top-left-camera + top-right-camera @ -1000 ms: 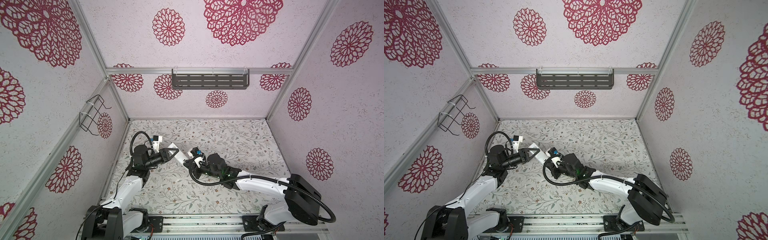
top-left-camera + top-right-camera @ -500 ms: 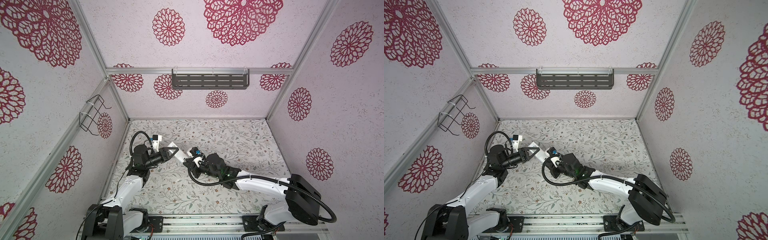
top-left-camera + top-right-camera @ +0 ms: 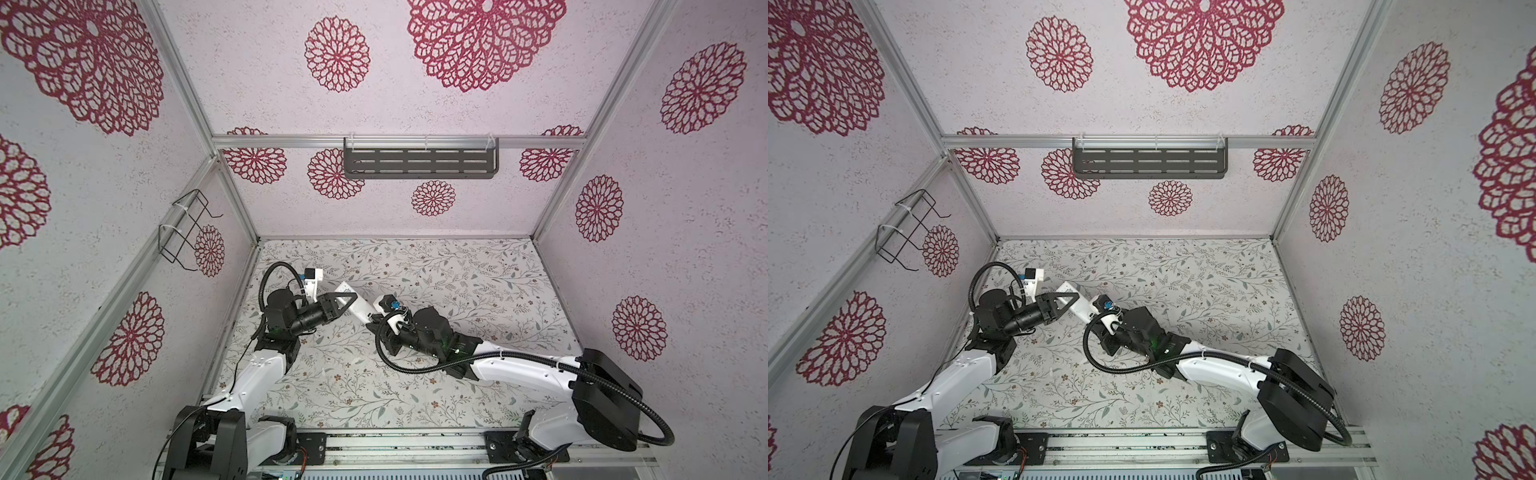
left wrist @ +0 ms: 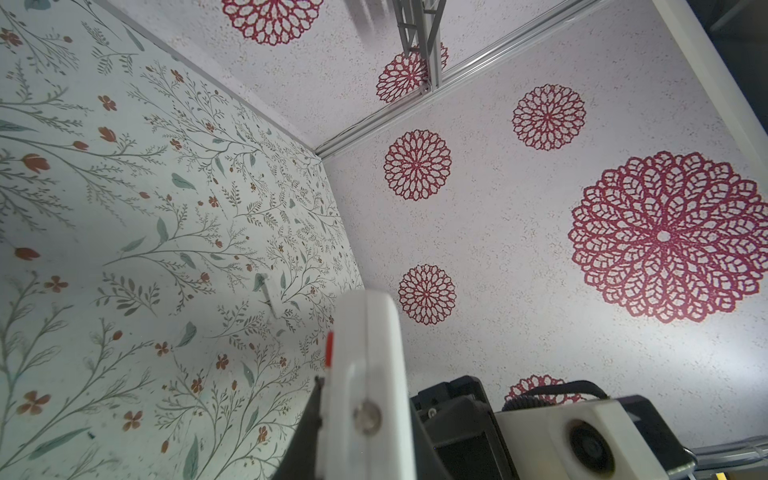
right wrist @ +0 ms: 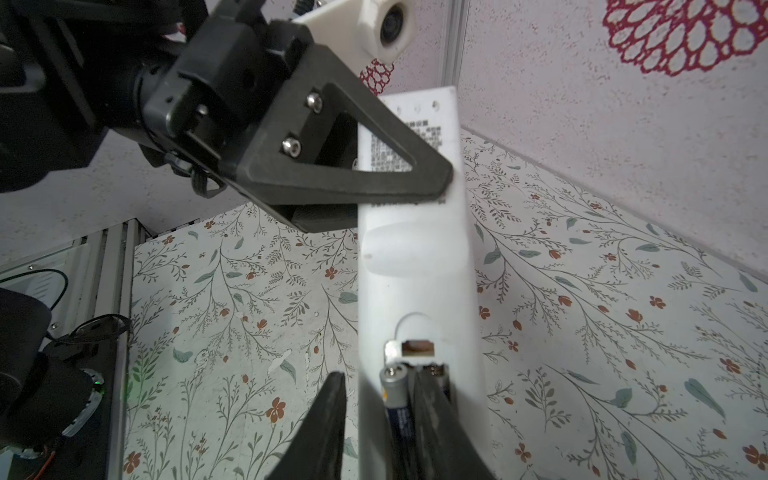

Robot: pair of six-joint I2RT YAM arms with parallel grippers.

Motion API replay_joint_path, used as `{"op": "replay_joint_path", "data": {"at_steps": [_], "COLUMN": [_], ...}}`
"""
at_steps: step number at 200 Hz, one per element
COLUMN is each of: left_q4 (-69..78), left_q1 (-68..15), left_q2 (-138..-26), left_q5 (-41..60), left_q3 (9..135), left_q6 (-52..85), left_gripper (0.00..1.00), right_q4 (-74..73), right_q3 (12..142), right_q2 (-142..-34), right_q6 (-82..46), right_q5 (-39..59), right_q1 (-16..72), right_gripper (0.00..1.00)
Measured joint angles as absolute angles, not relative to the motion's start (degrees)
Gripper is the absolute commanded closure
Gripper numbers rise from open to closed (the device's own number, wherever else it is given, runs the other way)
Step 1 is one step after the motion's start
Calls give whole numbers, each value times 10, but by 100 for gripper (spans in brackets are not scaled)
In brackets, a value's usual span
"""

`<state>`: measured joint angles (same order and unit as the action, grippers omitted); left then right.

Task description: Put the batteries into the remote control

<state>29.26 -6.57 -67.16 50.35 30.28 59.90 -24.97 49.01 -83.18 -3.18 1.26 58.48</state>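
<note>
**Position.** The remote control (image 5: 415, 257) is held clear of the desk (image 3: 457, 291), back face up and tilted, near the left rear of the work area in both top views. The left gripper (image 5: 436, 191) has its jaws clamped across the remote's printed-label end. The open battery compartment (image 5: 415, 349) is at the opposite end, under the right gripper (image 5: 378, 374).

**Right jaws.** They stand apart. One finger (image 5: 328, 415) hangs off the remote's side edge, clear of it. The other finger (image 5: 436, 415) lies over the compartment. Nothing is gripped.

**Load.** One battery (image 5: 397, 399) lies in the near bay, with its silvery end just short of the metal contact. A second battery (image 5: 440, 374) appears to sit in the far bay, but the finger hides most of it. I cannot tell whether either is fully seated.

**Step in hand.** Judged as the end of insertion: the battery is placed and released, and its seating is not confirmed.

**Next move calls for.**
- Lift the right jaws straight off without dragging the battery out of its bay.
- If an end sits proud, press it down lightly while the left grip holds firm against the push.
- The compartment is uncovered. A small pale piece (image 3: 324, 371) on the desk may be the cover, but it is too small to tell.
</note>
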Motion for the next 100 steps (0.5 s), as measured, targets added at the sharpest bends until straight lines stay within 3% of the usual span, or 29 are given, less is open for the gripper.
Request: {"op": "replay_joint_path", "data": {"at_steps": [100], "left_q4": [306], "left_q1": [-64], "left_q2": [-680], "left_q5": [504], "left_q3": [304], "left_q6": [607], "left_gripper": [100], "right_q4": [-253], "right_q3": [508], "right_q2": [-843], "right_q6": [5], "right_q5": [-15], "right_q1": [585], "right_gripper": [67]}}
